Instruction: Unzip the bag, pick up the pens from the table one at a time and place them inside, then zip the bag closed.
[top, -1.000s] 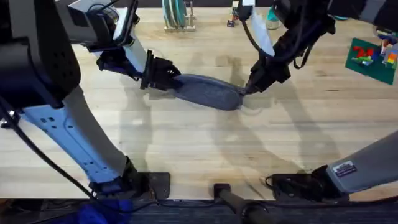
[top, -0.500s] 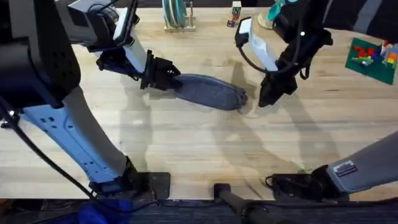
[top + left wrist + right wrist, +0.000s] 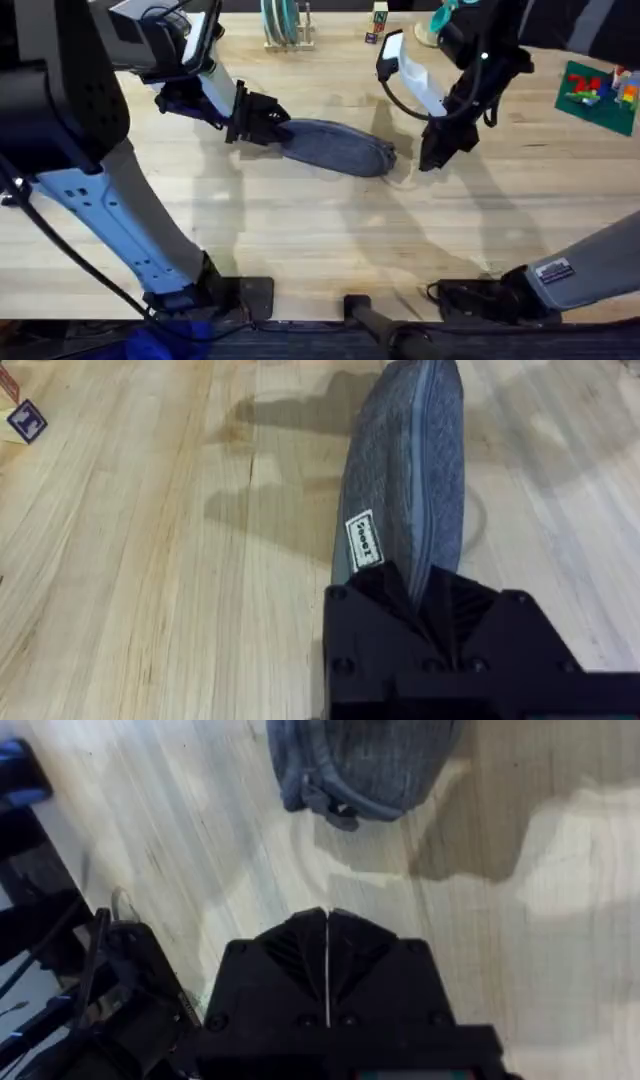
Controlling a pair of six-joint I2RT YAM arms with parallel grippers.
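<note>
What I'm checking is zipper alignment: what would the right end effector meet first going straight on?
Probably bare table just short of the bag's zipper end, not the pull; the shut right end effector points down beside it, though depth is unclear.

A: Overhead looks down and forward across the table (image 3: 300, 230), both arms in frame.
B: Left wrist sits close over the bag (image 3: 405, 480); right wrist looks down near its zipper end. All three share it.

Bag (image 3: 335, 147): matt grey-blue woven cloth. Table (image 3: 300, 230): pale smooth wood, visible grain.
</note>
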